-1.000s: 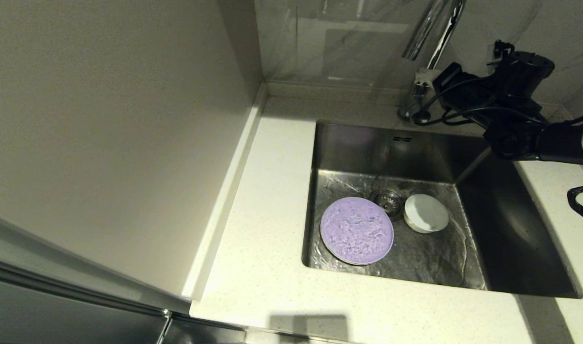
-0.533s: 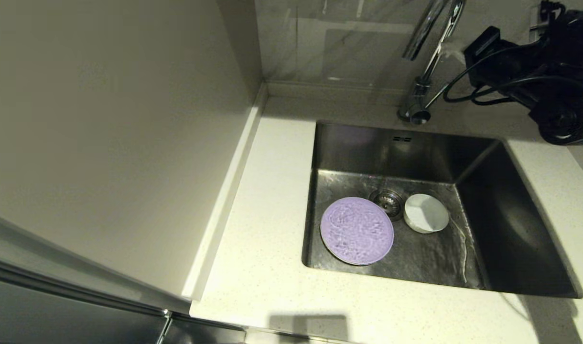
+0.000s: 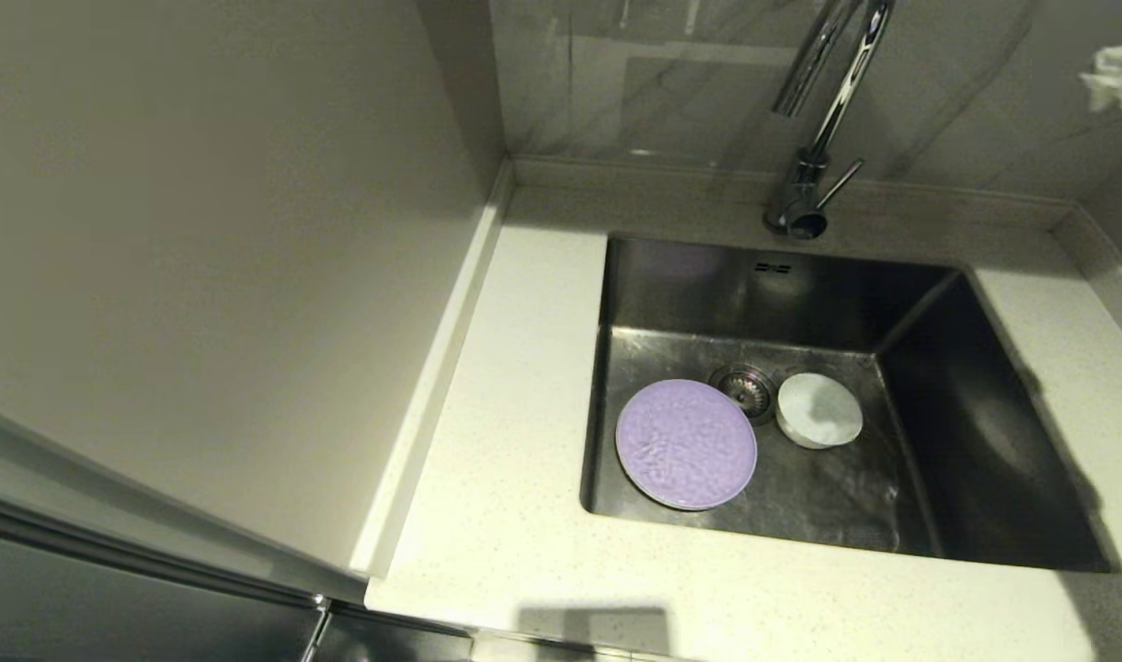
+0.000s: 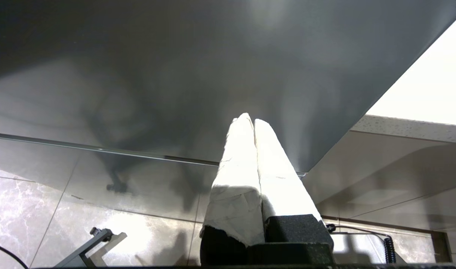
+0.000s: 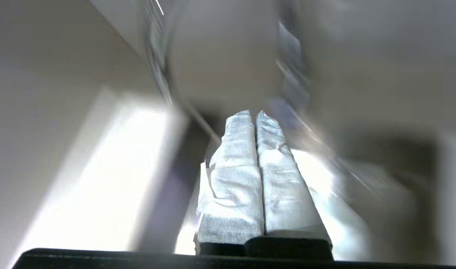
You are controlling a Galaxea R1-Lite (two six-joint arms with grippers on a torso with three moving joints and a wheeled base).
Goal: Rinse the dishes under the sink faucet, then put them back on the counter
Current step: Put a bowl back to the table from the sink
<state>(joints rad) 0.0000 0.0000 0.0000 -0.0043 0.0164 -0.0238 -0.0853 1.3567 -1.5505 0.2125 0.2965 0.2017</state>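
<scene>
Both arms' jaws are closed and empty; sink faucet (image 3: 814, 138) arches forward over sink (image 3: 984, 441).

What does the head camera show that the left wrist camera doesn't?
Only the head view shows the sink, with the lavender plate and white bowl lying on its bottom either side of the drain strainer, and the faucet behind.

Only the left wrist view shows the left gripper, fingers together and empty, pointing at a dark panel.

Both show the speckled counter.
</scene>
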